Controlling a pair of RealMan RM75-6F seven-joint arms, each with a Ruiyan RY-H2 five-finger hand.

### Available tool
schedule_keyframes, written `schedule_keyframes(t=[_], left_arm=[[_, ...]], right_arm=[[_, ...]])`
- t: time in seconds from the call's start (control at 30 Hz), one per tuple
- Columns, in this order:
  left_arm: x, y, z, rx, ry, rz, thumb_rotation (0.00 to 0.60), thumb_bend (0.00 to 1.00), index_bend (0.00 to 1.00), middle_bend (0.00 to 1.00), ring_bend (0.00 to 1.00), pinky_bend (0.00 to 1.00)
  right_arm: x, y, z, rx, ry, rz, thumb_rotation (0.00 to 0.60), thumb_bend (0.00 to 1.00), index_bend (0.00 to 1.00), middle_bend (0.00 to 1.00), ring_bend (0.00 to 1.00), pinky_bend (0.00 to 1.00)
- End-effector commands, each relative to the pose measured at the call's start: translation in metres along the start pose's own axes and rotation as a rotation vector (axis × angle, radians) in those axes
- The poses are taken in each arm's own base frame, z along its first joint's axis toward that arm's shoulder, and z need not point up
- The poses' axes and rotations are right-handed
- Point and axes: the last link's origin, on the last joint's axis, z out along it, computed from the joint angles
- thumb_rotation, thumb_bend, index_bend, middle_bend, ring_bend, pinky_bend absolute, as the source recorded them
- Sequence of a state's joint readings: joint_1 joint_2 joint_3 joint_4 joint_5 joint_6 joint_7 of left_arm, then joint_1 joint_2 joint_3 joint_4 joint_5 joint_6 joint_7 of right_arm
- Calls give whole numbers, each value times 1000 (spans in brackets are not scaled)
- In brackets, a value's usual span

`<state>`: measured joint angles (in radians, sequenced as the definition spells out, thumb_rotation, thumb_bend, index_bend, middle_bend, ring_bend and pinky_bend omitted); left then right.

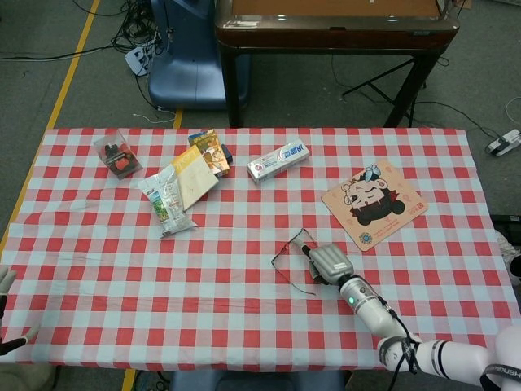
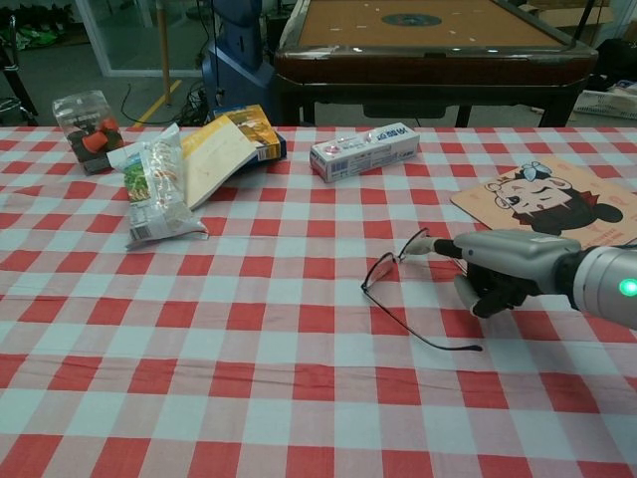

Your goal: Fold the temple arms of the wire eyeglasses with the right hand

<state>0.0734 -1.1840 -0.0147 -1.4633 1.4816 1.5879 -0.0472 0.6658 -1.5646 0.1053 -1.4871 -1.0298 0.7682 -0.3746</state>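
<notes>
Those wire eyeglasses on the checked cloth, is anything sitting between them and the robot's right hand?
Nothing visible does. The right hand is already at the wire eyeglasses, its fingertip against the frame's right end. The toothpaste box and cartoon mouse pad lie farther back on the table, clear of both.

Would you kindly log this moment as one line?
right hand: touching wire eyeglasses | temple arm: unfolded | left hand: idle
</notes>
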Motion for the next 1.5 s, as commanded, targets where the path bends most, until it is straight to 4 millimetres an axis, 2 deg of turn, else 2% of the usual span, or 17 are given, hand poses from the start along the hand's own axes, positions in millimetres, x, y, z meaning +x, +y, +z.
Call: schedule_keyframes(t=[0.03, 0.43, 0.63, 1.13, 1.5], left_arm=[[1, -1, -1, 3, 4, -1, 600, 164, 0, 0, 0, 0], [4, -7, -5, 16, 9, -2, 600, 164, 0, 0, 0, 0], [4, -10, -7, 23, 11, -4, 600, 164, 0, 0, 0, 0], [1, -12, -8, 21, 4, -7, 600, 164, 0, 0, 0, 0], [-1, -12, -9, 25, 0, -8, 600, 164, 0, 0, 0, 0]], right_arm=[[6, -13, 12, 24, -5, -11, 600, 780, 0, 1000, 1000, 1000], [22, -66, 31, 146, -71, 7, 600, 782, 0, 1000, 1000, 1000], [19, -84, 32, 190, -102, -15, 600, 782, 0, 1000, 1000, 1000], [-8, -78, -1, 214, -154, -85, 600, 783, 0, 1000, 1000, 1000], [-6, -58, -9, 171, -127, -108, 600, 783, 0, 1000, 1000, 1000]])
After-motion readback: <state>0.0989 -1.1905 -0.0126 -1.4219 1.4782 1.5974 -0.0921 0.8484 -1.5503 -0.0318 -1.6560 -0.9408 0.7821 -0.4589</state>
